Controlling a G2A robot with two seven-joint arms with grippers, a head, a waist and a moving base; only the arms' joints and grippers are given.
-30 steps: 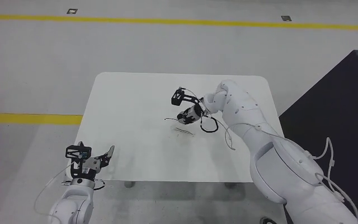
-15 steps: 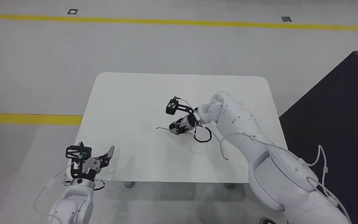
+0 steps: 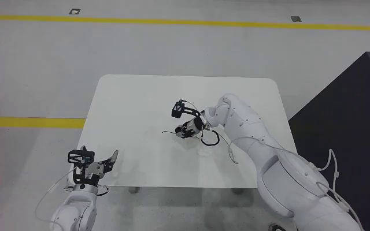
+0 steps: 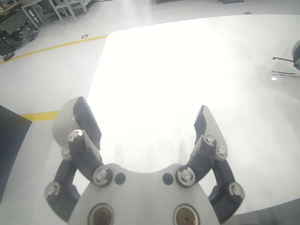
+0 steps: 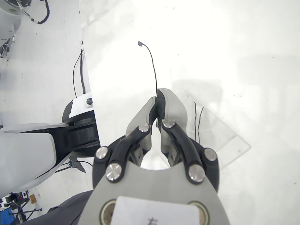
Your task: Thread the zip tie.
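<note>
My left gripper (image 4: 140,104) hangs over the near left corner of the table (image 3: 144,104). Its two fingers (image 4: 88,120) are spread wide apart. There is nothing between them. This gripper is well apart from my other one.

Farther in, near the middle of the table, is my right gripper (image 5: 157,98). Its fingers are pressed together, and they pinch the zip tie (image 5: 152,64) by one end. The zip tie is thin and black. It sticks out from my fingertips and bends a little to one side. At its free end there is a small square head (image 5: 140,43). In the top view the free end points toward the left edge of the table. I cannot tell if the head touches the table or hangs just over it.

Just beside my right gripper, a clear tray (image 5: 225,132) lies flat on the table. Two more thin black strips (image 5: 196,120) lie in it, side by side.

Past the far edge of the table is the pale floor. A long yellow line (image 3: 173,22) runs across it. Far back in the room, in the left wrist view, stand some metal shelves (image 4: 46,3).
</note>
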